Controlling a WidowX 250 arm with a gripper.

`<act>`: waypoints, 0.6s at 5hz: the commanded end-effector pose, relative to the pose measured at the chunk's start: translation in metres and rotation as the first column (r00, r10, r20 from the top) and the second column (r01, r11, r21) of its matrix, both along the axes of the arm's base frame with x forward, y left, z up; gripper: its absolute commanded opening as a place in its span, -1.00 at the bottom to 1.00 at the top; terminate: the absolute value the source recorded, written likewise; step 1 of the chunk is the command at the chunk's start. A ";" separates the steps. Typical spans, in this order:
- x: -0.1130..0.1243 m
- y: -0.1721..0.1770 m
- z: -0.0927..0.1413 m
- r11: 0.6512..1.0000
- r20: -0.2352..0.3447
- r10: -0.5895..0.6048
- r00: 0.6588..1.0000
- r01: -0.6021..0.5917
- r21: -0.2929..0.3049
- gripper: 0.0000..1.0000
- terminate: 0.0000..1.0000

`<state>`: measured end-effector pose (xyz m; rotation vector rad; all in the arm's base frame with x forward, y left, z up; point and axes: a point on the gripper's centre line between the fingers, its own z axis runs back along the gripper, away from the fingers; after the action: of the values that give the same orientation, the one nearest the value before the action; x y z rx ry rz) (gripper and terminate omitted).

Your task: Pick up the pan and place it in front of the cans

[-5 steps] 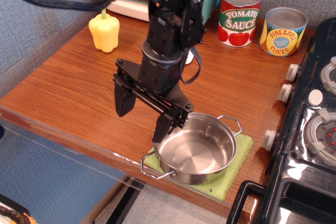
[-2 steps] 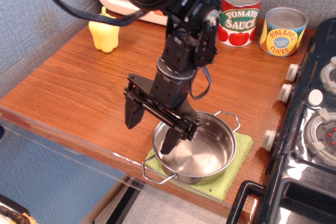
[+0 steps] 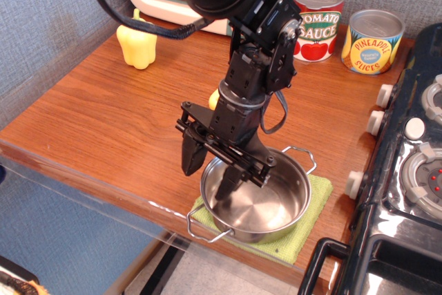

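Pan (image 3: 266,202) (shiny steel, two wire loop handles) sits on green cloth (image 3: 304,229), open jaws straddling its rim.

Shiny steel pan (image 3: 266,205), green cloth (image 3: 304,229)

Arm (image 3: 255,67) hides tomato can (image 3: 319,22) left side; stove (image 3: 407,170) cut by right edge.

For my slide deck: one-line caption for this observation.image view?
Open tool straddles the pan rim on a green cloth; cans wait behind.
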<state>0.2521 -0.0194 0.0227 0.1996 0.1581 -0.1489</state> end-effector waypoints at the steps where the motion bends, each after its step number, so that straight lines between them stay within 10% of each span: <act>1: 0.010 0.002 0.013 1.000 0.048 -0.007 0.999 0.008 -0.019 -1.00 -1.00; 3: 0.007 -0.022 0.057 0.980 0.140 -0.070 0.988 0.094 -0.173 -1.00 -1.00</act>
<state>0.2569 -0.0441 0.0682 0.0273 0.0563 -0.2156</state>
